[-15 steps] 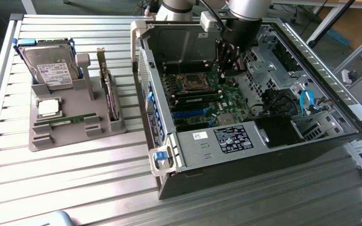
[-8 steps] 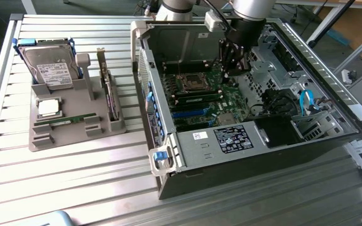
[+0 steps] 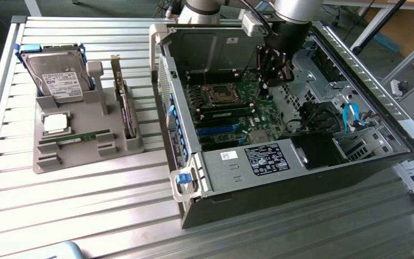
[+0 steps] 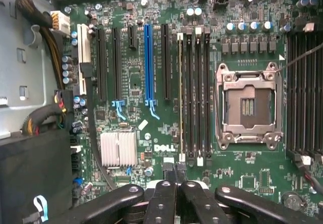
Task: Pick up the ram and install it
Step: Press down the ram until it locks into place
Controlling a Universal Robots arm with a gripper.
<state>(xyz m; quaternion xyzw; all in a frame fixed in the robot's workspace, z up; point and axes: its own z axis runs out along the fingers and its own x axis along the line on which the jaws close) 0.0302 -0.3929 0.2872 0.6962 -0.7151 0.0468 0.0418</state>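
Finding: the ram (image 3: 76, 138) lies flat in a cradle at the front of the grey tray (image 3: 84, 159), just below the square processor chip (image 3: 54, 123). Its long axis runs roughly across the exterior view, left to right.

The gripper (image 3: 273, 81) hangs inside the open computer case (image 3: 279, 183), over the motherboard (image 4: 131, 82). This puts the ram well apart from it, towards the exterior view's left, with the case wall between them.

In the wrist view the gripper (image 4: 176, 178) has its fingers (image 4: 164, 199) drawn together at the tips, and nothing is visible between them.

Noted: one memory stick (image 4: 180, 98) already sits edge-up in the slot row beside the empty processor socket (image 4: 248, 105), roughly in line with the fingertips. The neighbouring slots stand vacant.

Judgement: the ram is not yet picked up
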